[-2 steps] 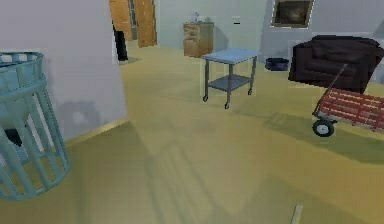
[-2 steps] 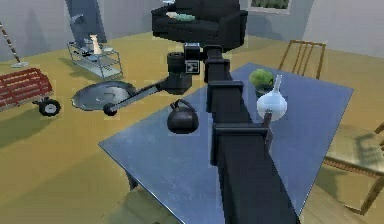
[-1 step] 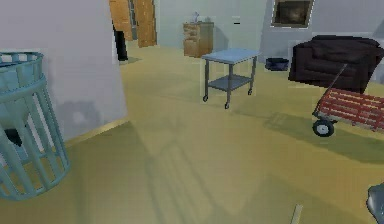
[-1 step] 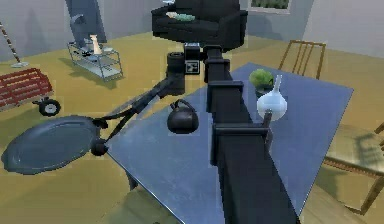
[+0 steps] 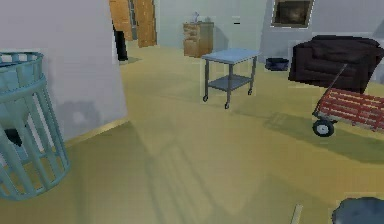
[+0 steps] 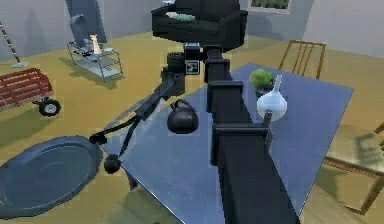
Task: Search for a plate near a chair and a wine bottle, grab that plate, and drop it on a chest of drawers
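Right now my gripper (image 6: 105, 145) holds the grey plate (image 6: 50, 178), which hangs at the fingers' end just off the blue table's (image 6: 310, 110) edge; the chest of drawers (image 5: 197, 40) stands well ahead, beyond the metal trolley (image 5: 229, 72).

forward view: floor open from centre to 6 o'clock | wall corner (image 5: 85, 60) and teal basket (image 5: 22, 130) at 9 | metal cart (image 5: 230, 72) at 12 | red wagon (image 5: 350, 105) at 3 | arm side view: on blue table (image 6: 320, 118), kettle (image 6: 182, 118) at 9 of the arm (image 6: 240, 150), flask (image 6: 272, 103) just beside it at 3 | chair (image 6: 300, 55) at the view's 2
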